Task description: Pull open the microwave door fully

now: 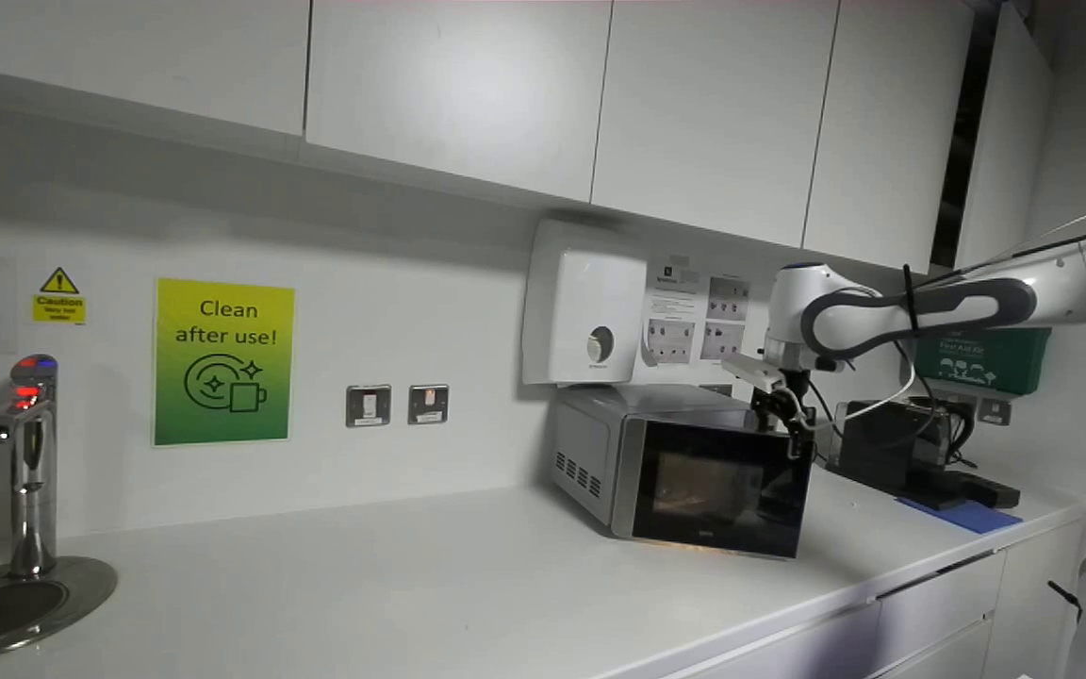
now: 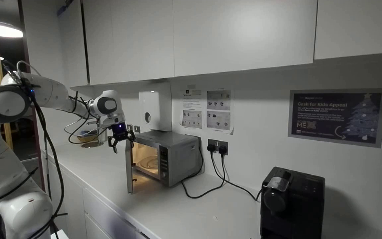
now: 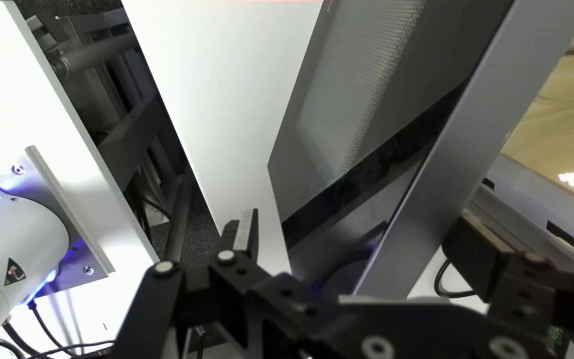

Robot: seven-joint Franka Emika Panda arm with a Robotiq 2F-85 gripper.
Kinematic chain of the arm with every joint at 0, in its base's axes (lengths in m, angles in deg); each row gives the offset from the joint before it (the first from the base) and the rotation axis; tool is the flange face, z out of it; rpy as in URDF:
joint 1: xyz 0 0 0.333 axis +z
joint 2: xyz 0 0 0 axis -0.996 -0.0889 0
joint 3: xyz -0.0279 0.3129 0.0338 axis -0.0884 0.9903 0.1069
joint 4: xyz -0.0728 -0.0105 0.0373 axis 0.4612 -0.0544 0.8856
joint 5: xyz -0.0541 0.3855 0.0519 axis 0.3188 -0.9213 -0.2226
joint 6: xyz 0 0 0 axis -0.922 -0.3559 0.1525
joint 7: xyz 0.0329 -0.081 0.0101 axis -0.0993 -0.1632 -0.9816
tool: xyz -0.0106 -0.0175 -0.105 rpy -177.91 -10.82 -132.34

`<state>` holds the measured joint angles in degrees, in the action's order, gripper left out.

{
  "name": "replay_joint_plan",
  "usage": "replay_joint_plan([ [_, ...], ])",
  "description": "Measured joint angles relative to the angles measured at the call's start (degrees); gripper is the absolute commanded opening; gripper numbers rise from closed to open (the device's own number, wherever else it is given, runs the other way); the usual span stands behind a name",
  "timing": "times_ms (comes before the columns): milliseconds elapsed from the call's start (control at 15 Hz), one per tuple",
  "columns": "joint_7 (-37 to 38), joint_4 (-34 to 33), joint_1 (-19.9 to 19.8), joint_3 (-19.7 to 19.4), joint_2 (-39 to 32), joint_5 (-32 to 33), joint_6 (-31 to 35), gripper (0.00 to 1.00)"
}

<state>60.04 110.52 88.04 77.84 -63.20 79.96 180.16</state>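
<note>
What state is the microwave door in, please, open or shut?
Partly open: in an exterior view, the microwave door stands angled out from the microwave, with its lit interior showing.

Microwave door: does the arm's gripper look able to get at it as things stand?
Likely yes. The microwave door stands partly open, and the open gripper is at its top edge, with fingers appearing on either side of that edge in the wrist view. Nothing visible seems to block the way.
</note>
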Motion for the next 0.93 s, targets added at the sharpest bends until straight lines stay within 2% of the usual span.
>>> replay_joint_plan([
  [333,0.25,0.0,0.0,-0.26,0.14,-0.98,1.32,1.0],
  [933,0.85,0.27,0.02,-0.27,1.32,-7.37,3.72,1.0],
])
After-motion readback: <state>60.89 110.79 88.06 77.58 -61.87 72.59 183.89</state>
